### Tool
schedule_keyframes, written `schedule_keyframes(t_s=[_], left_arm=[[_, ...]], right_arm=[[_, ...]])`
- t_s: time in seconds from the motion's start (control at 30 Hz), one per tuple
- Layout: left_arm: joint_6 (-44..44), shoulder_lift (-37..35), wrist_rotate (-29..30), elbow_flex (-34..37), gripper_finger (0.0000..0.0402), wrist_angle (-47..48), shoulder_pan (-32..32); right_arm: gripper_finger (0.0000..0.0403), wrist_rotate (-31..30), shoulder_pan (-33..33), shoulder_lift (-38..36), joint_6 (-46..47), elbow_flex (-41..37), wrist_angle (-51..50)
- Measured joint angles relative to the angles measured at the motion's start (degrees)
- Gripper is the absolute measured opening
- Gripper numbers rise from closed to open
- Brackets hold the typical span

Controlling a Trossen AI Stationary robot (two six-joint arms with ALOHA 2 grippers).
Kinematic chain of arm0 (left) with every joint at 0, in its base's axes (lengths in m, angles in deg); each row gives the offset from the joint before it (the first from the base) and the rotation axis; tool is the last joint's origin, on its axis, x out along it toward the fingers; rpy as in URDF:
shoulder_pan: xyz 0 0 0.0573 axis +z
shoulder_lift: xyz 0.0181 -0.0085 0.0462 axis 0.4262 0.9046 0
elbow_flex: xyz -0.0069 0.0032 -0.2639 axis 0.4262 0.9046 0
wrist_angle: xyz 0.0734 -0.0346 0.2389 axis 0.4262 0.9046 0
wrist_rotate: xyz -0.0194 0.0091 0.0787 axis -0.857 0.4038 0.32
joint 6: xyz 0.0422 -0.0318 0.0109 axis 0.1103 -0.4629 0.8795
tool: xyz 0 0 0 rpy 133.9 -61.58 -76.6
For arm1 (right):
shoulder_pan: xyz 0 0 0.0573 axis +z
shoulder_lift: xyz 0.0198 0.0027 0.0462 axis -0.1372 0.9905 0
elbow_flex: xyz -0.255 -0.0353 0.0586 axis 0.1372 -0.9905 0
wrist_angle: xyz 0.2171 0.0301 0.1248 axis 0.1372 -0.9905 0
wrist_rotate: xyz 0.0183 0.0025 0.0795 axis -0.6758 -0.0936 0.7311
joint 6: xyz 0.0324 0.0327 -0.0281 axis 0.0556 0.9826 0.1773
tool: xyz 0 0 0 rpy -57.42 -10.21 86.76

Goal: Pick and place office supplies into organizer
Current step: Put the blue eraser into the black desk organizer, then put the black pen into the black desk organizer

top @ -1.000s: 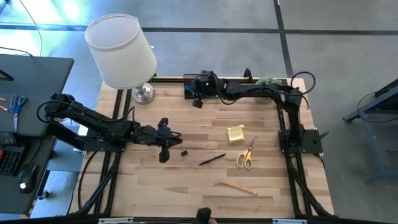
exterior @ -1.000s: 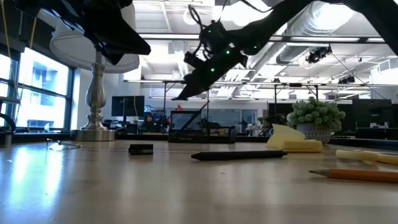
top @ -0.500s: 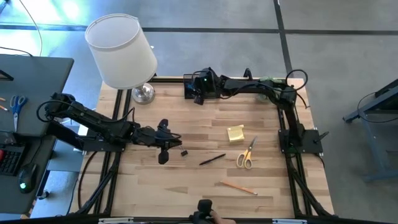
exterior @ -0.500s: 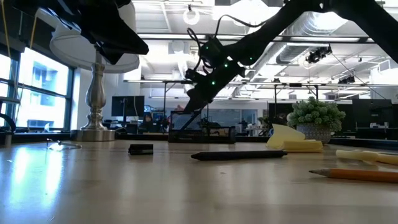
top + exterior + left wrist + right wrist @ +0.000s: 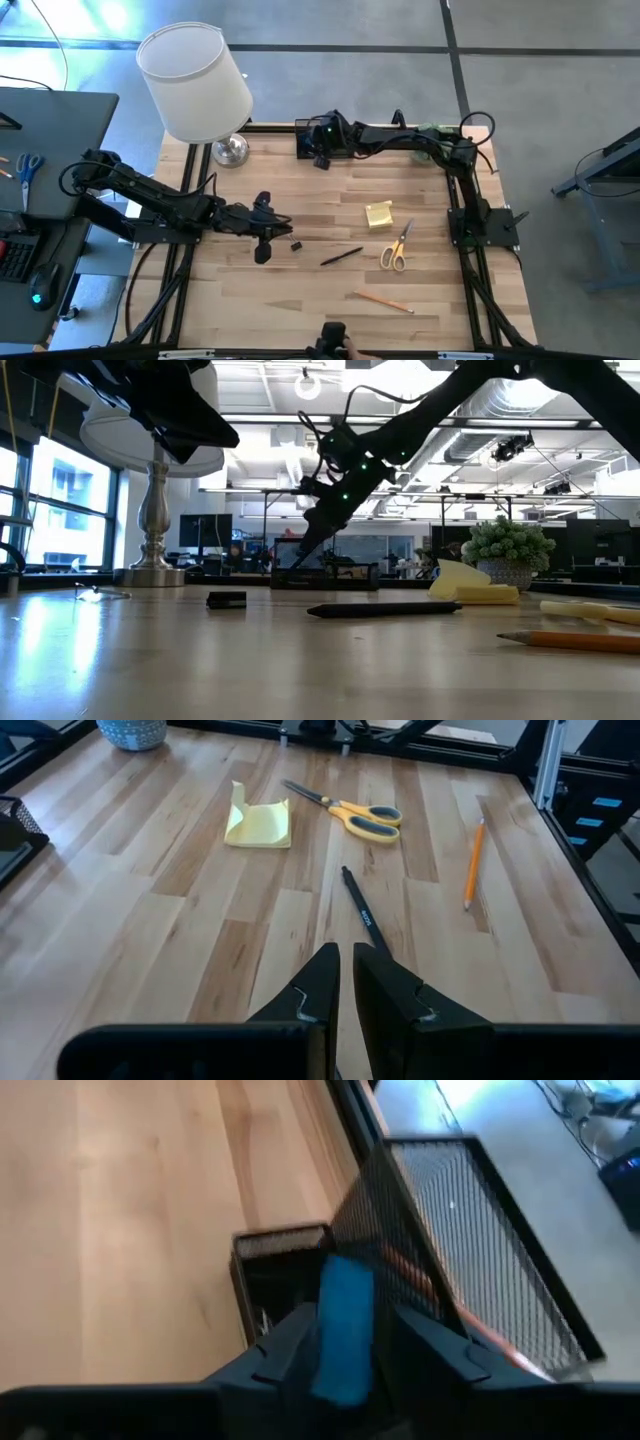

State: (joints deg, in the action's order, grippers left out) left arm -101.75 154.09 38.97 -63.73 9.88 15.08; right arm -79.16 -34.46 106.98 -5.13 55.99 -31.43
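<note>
The black mesh organizer (image 5: 303,141) stands at the table's far edge. My right gripper (image 5: 345,1352) slants down over its lower tray compartment (image 5: 280,1270), fingers apart, with a small blue piece (image 5: 344,1325) between them. Something orange shows inside the taller mesh section (image 5: 450,1220). My left gripper (image 5: 347,985) hovers shut and holding nothing over the table's left middle (image 5: 286,224). Flat on the wood lie a dark pen (image 5: 342,256), yellow-handled scissors (image 5: 397,247), a yellow sticky-note pad (image 5: 379,214), a pencil (image 5: 381,300) and a small dark clip (image 5: 296,245). My right gripper has the blue piece's lower end (image 5: 338,1370) between its fingers, which slant down toward the organizer. A gap shows between the piece and one finger (image 5: 430,1345). Whether the other finger touches it, I cannot tell. The piece stands upright above the lower compartment.
A lamp with a white shade (image 5: 195,80) and chrome base (image 5: 230,150) stands at the far left corner. A small green plant (image 5: 432,130) sits at the far right. A side desk (image 5: 50,150) lies beyond the left edge. The near half of the table holds only the loose items.
My right gripper has sunk toward the organizer and tipped further down, carrying the blue piece to just above the lower compartment. My left arm has kept still.
</note>
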Motion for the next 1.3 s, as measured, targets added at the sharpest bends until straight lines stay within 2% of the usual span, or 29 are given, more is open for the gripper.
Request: schedule_keyframes(t_s=[0.23, 0.4, 0.47, 0.53, 0.63, 0.73, 0.97, 1.17, 1.3], left_arm=[[-0.7, 0.0, -0.6, 0.0, 0.0024, 0.2, 0.0], [-1.4, 0.0, -0.7, 0.0, 0.0024, 1.0, 0.0], [-1.5, 0.0, -1.2, 0.0, 0.0024, 1.4, 0.0], [-1.4, 0.0, -1.6, 0.0, 0.0024, 1.4, 0.0], [-1.4, 0.0, -1.6, 0.0, 0.0024, 1.6, 0.0], [-1.4, 0.0, -1.3, 0.0, 0.0024, 1.4, 0.0], [-1.7, 0.0, -3.7, 0.0, 0.0024, 1.4, 0.0], [-2.5, 0.0, -3.8, -0.2, 0.0024, 0.9, 0.0], [-2.7, 0.0, -3.7, -0.2, 0.0023, 1.0, 0.0]], right_arm=[[0.0183, -5.0, 2.5, -0.1, -1.0, 0.0, -2.0], [0.0210, -8.8, 4.9, -1.0, -0.4, 0.0, -4.5], [0.0216, -8.3, 6.4, -2.3, 1.7, 0.0, -7.2], [0.0219, -5.1, 8.2, -3.7, 5.2, 0.0, -10.6], [0.0217, 3.3, 11.0, -5.0, 12.2, 0.0, -14.2], [0.0208, 7.0, 14.7, -5.0, 16.4, 0.0, -17.0], [0.0181, -0.6, 25.4, -4.6, 20.0, -0.1, -21.8], [0.0156, -3.9, 34.2, -4.7, 22.1, -2.8, -13.6], [0.0141, -8.1, 37.2, -4.5, 26.0, -6.3, -4.8]])
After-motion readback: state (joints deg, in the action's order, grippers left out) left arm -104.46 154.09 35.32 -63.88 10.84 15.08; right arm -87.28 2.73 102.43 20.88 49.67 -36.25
